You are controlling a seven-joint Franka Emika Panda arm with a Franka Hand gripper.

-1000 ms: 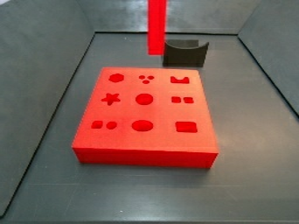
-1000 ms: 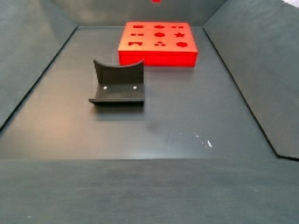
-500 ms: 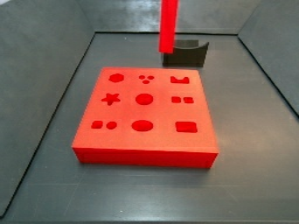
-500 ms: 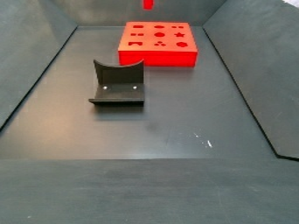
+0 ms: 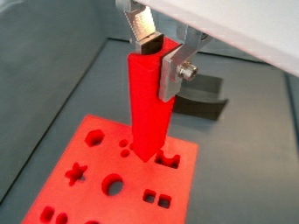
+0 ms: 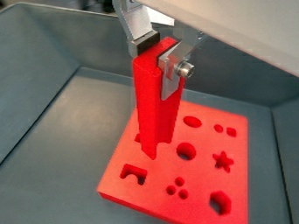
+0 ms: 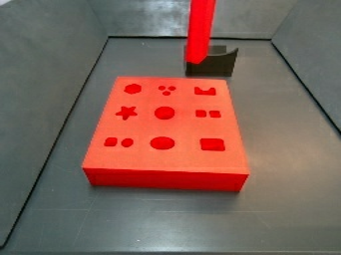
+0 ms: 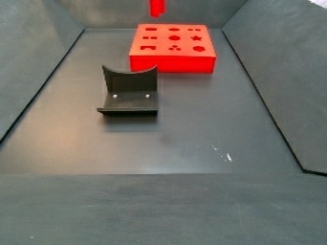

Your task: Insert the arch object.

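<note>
A: What is the gripper [image 5: 159,54] doing?

B: It is clamping its 2 fingers [image 5: 176,72] on the top of the arch object [image 5: 149,105], which is hanging straight down below the gripper, long axis vertical.

A: And the target?

B: The arch-shaped hole [image 5: 169,161] in the red board [image 5: 82,203] is lying under the gripper, seemingly just beside the bar's lower tip. I am judging that the next move needs fine alignment, then a straight descent.

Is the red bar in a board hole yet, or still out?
Out. The red bar hangs upright, clamped in the gripper, with its lower end above the red board.
</note>
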